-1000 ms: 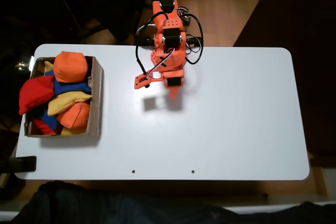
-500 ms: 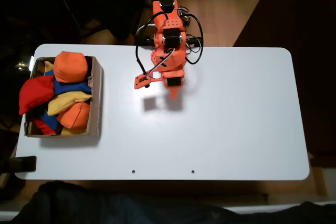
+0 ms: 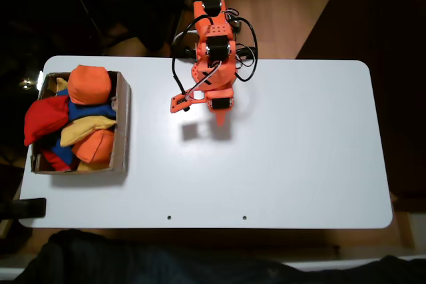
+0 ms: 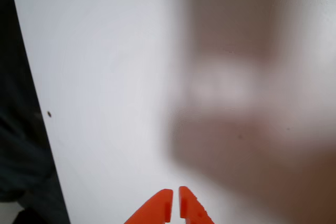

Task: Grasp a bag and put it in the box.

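Note:
In the fixed view the red bag [image 3: 44, 119] lies at the left edge of the brown cardboard box [image 3: 122, 124], partly overhanging its left wall, among orange, blue and yellow beanbags. The orange arm stands folded at the table's far edge, well to the right of the box, with its gripper [image 3: 219, 119] pointing down over bare table. In the wrist view the gripper [image 4: 175, 204] enters from the bottom edge with its two orange fingertips pressed together and nothing between them, above the white tabletop.
The white table [image 3: 293, 157] stretches wide to the right of and in front of the arm. Black cables [image 3: 178, 64] loop around the arm's base. A dark shape lies along the near edge of the table.

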